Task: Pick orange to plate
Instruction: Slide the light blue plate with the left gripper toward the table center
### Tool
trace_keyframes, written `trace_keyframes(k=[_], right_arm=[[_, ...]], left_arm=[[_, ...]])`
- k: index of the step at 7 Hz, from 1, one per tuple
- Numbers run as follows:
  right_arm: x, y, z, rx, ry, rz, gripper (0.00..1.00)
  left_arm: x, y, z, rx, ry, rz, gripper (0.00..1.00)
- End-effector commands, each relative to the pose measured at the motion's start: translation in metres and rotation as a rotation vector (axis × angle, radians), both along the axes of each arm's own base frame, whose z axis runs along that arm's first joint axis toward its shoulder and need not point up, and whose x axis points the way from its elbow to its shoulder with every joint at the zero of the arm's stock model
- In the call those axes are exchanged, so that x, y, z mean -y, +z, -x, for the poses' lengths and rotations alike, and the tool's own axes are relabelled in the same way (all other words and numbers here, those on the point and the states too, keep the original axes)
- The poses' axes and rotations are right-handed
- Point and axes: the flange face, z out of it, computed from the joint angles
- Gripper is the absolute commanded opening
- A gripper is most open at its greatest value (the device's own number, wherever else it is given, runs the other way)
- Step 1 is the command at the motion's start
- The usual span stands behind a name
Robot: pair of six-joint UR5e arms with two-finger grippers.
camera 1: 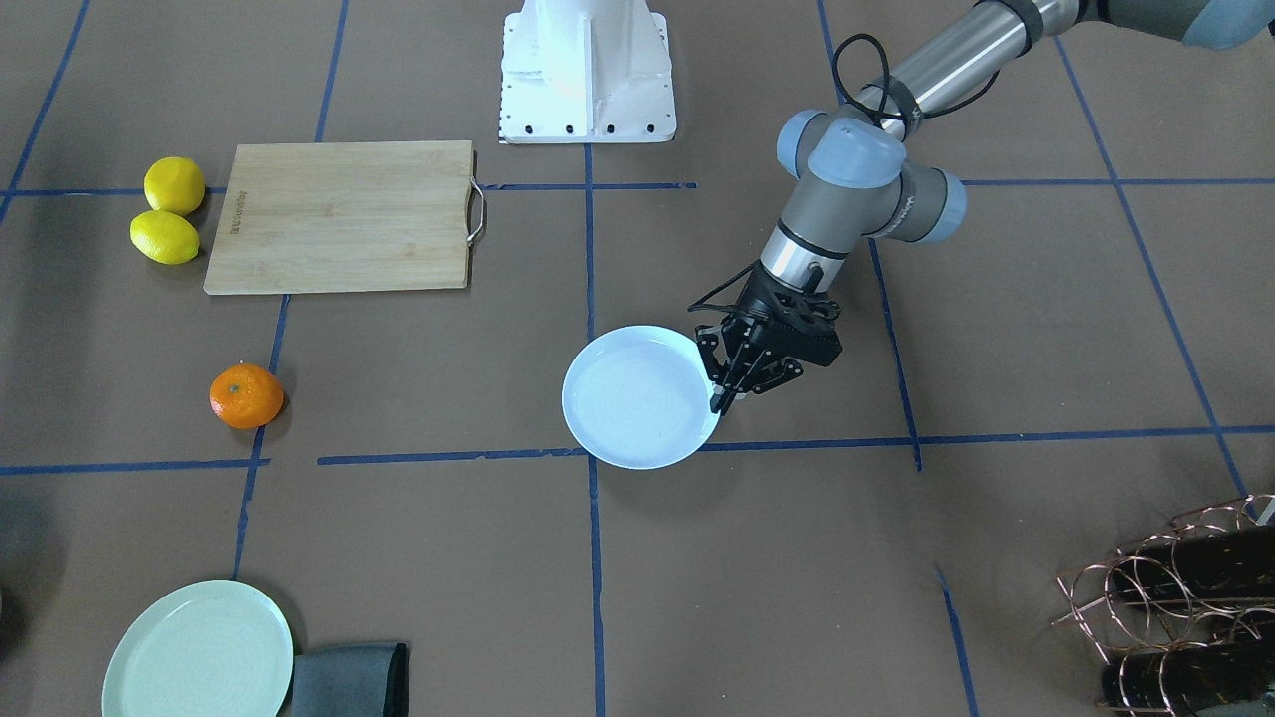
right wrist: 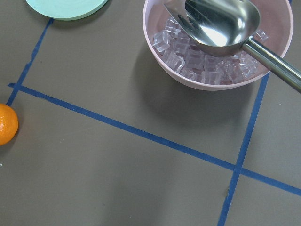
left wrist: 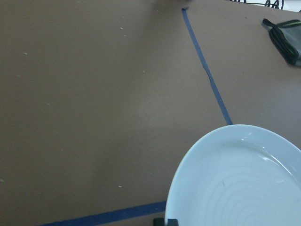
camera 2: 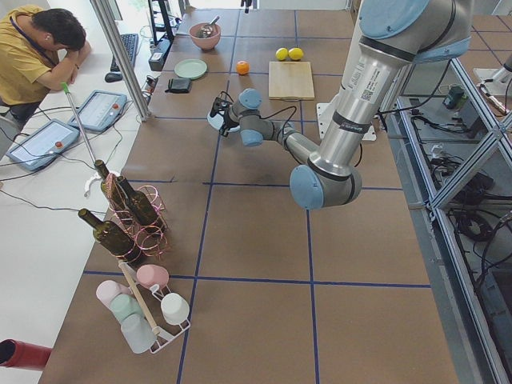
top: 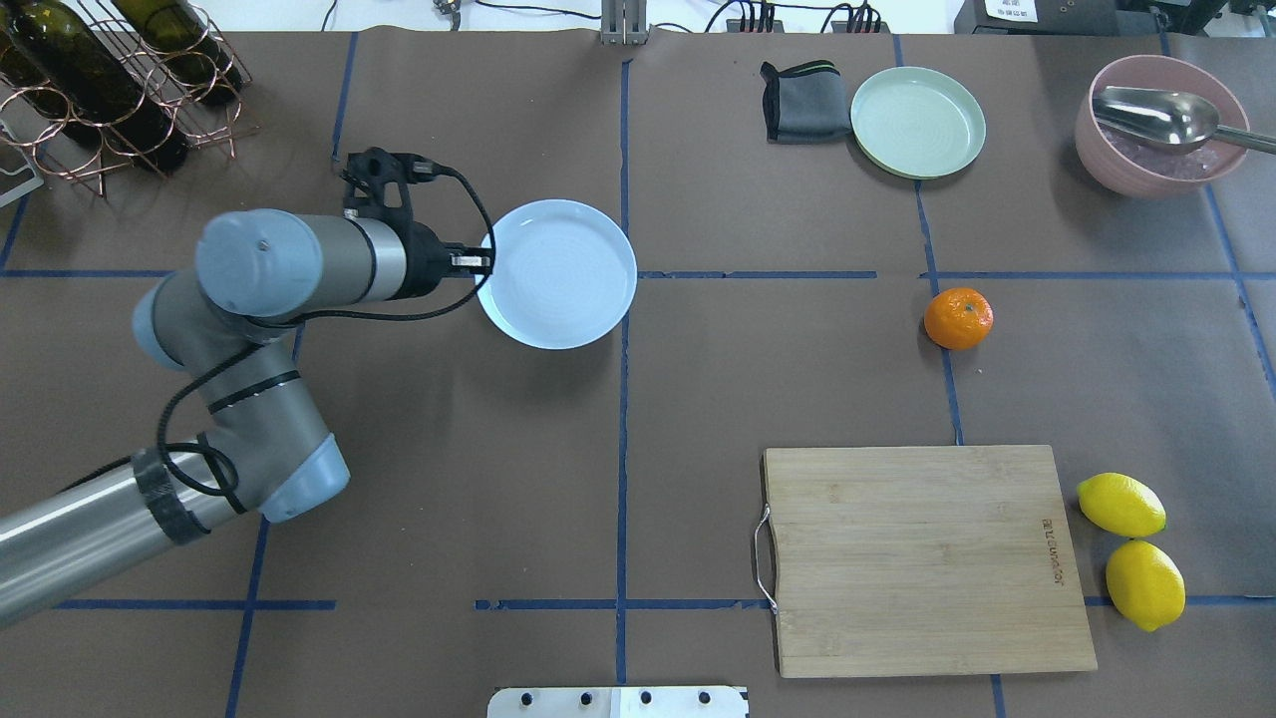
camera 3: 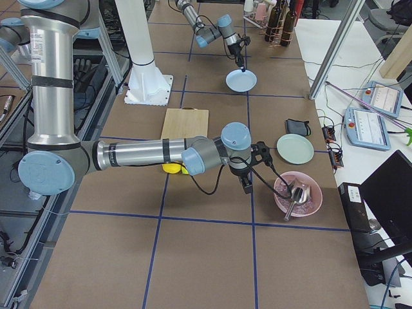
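Note:
The orange (top: 958, 318) sits alone on the brown table on a blue tape line, also seen in the front view (camera 1: 246, 395) and at the left edge of the right wrist view (right wrist: 5, 124). The white plate (top: 558, 274) is held up off the table far from it, near the table's middle line. My left gripper (top: 485, 262) is shut on the plate's rim (camera 1: 713, 398); the left wrist view shows the plate (left wrist: 235, 183) just below the camera. My right gripper (camera 3: 247, 187) hovers between the orange and the pink bowl, and it is open.
A mint-green plate (top: 917, 122) and a folded grey cloth (top: 800, 102) lie at the far edge. A pink bowl (top: 1161, 125) holds ice and a metal scoop. A wooden cutting board (top: 922, 558) and two lemons (top: 1120, 504) lie near the robot. A bottle rack (top: 100, 90) stands far left.

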Motion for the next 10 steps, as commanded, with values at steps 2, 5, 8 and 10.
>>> trace_keyframes(k=[2,5,8,10], right_arm=[[0.0,0.0,0.0,0.0,0.0,-0.002,1.0],[0.001,0.0,0.0,0.0,0.001,0.001,1.0],[0.006,-0.013,0.003,0.02,0.034,0.024,1.0],[0.017,-0.049,0.034,0.07,0.054,0.031,1.0]], left_arm=[[-0.017,-0.01,-0.042,0.011,0.04,-0.011,0.0],[-0.017,-0.014,-0.043,0.005,0.041,-0.013,0.9],[0.012,-0.014,-0.005,0.066,0.087,-0.049,1.0],[0.025,-0.016,0.127,0.262,0.204,-0.141,1.0]])
